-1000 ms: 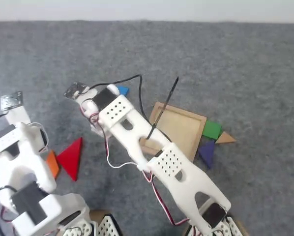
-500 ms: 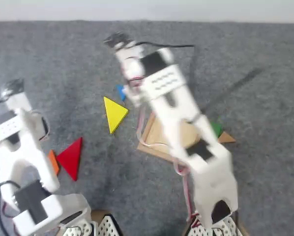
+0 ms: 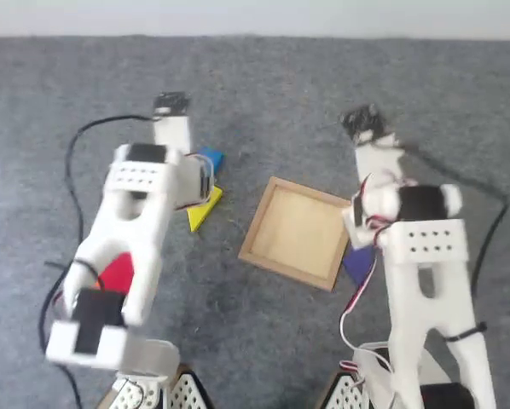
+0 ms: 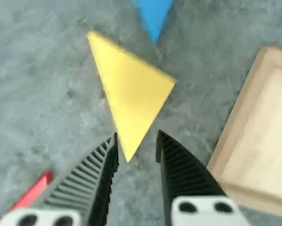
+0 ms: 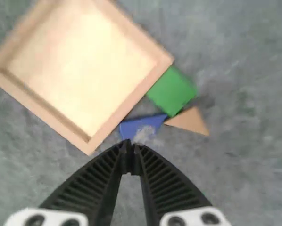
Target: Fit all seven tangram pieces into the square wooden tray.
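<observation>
On the grey carpeted table, the left tool is part open and empty, its tips flanking a corner of the yellow triangular piece. The right tool, shut and empty, points at the dark blue triangular piece just beside the square wooden tray.

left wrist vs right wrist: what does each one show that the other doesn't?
Left wrist, not right wrist: yellow triangle, light blue piece, red piece, and the left gripper, open.
Right wrist, not left wrist: green square, dark blue triangle, tan triangle, and the right gripper, shut on nothing.
Both: the wooden tray, with no pieces in it, and the grey carpet.
</observation>
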